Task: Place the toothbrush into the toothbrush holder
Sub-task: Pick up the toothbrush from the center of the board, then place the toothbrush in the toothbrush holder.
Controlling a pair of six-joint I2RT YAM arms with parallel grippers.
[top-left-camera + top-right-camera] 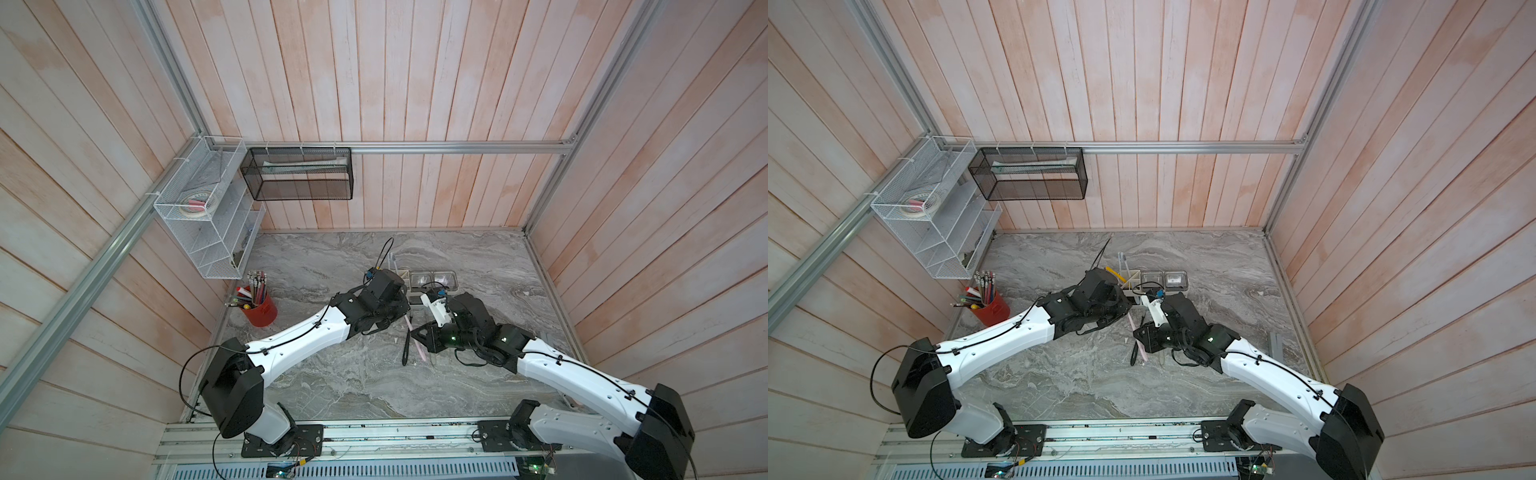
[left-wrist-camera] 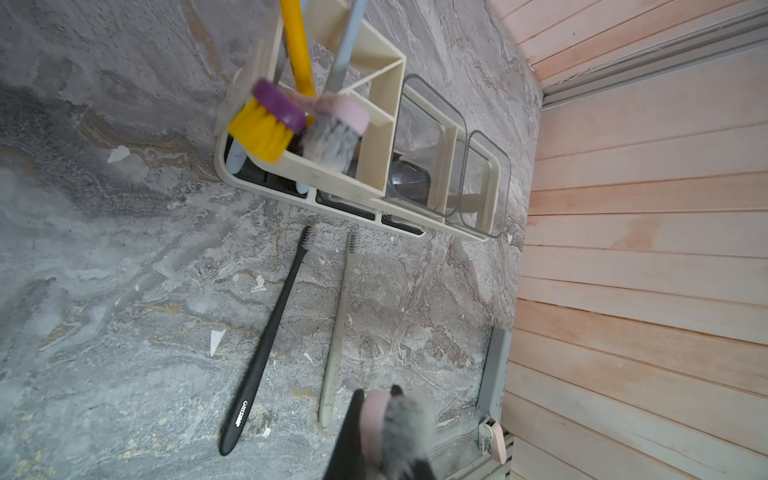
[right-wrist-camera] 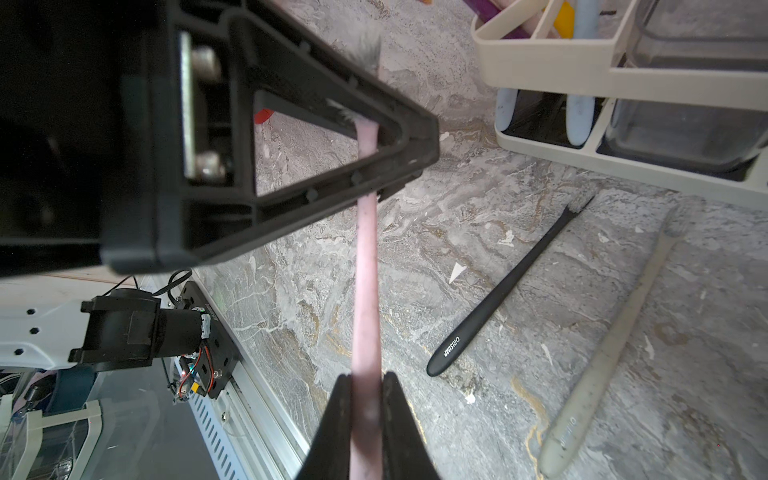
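Clamped in both tools at once, clear of the counter: the pink toothbrush. Right tool closed tight on the lower handle. Left tool closed on the neck, just under the grey bristle head. Spans the gap between the two tools, handle end toward the robot's base and bristles toward the toothbrush holder. Not yet in the holder: held just on its near side, apart from the cream frame. Standing in the holder's divided section: a yellow-handled toothbrush and a blue-grey-handled toothbrush. Flat on the counter, side by side along the holder's long side: a black toothbrush and a beige toothbrush, bristle ends close to its base.
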